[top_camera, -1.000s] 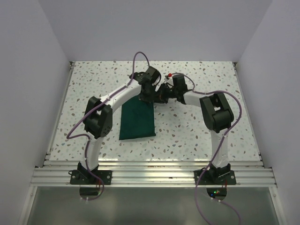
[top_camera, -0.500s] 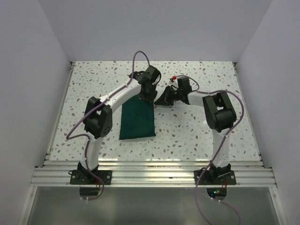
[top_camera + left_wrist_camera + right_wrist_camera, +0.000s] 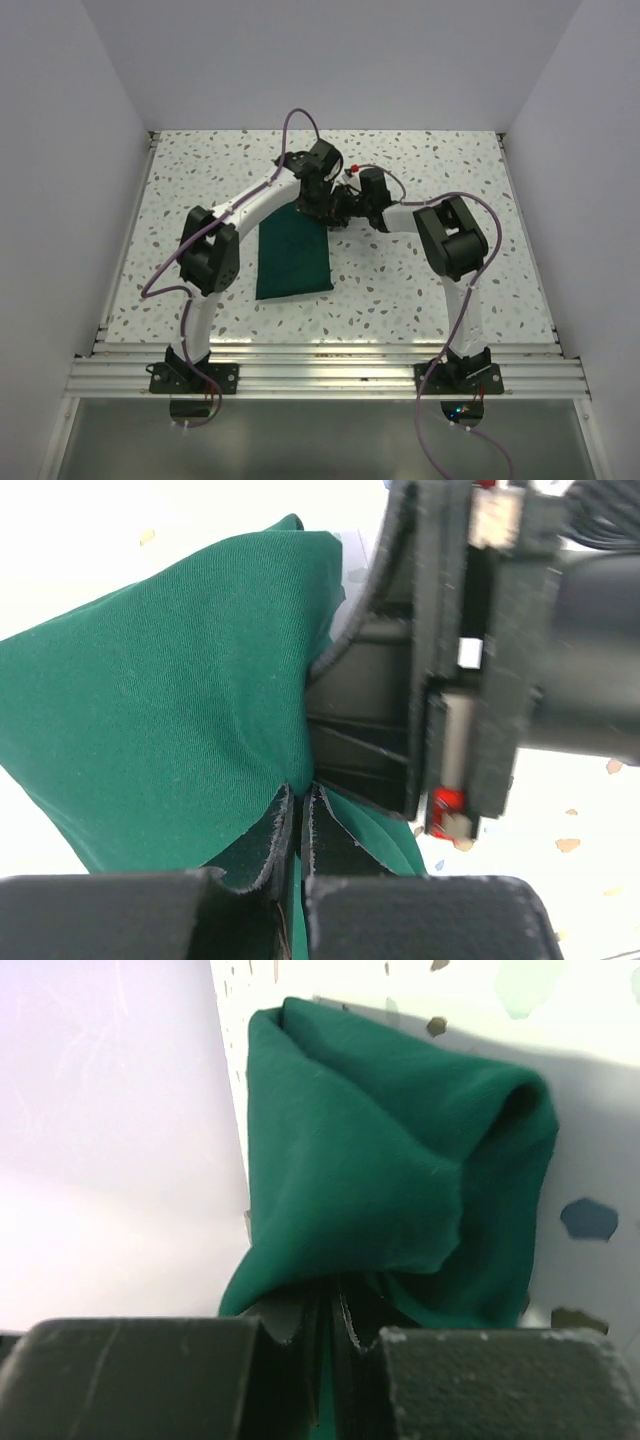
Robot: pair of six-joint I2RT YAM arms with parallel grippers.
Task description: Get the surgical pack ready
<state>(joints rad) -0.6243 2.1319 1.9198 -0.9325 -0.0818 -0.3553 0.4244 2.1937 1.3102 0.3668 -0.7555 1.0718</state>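
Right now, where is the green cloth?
In the top view the green cloth lies left of centre on the speckled table, its far end pinched in both arms' jaws.

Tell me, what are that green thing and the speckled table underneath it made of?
The green cloth looks like woven fabric, probably cotton or a blend. A fine weave shows up close, the finish is matte, and it bunches into soft folds. The table has a smooth white surface with grey and brown flecks, like terrazzo. It could equally be a printed laminate, and the pictures do not settle which.
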